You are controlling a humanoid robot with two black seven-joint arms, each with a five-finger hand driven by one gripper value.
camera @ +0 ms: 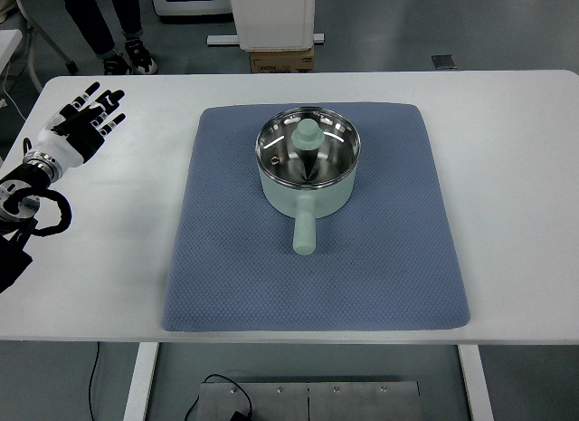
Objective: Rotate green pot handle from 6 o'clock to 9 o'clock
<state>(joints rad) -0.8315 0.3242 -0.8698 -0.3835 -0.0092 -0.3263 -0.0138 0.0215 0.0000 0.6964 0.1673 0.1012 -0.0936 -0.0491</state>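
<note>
Looking at this, nothing has been turned yet: the pot (308,172) sits a bit above the middle of the mat (217,258), and its handle (304,233) sticks straight down toward the robot, so 6 o'clock. The lid (308,142) with its knob is on.

The left hand (84,124) is way off to the left of the mat, over bare table (516,213), fingers spread wide and holding nothing. Right arm isn't showing at all.

What I'd worry about:
- That hand has a long way to travel. Coming in low, it could clip the pot's side before it ever gets to the handle and shove the whole thing.
- Pushing the handle sideways toward 9 may just slide the pot across the mat instead of spinning it. The mat looks textured, so it might bunch up or drag along too.
- Pushing too near the pot body gives little leverage; the tip looks like the better spot.
- A jerky sweep could rattle the lid or overshoot 9.
</note>
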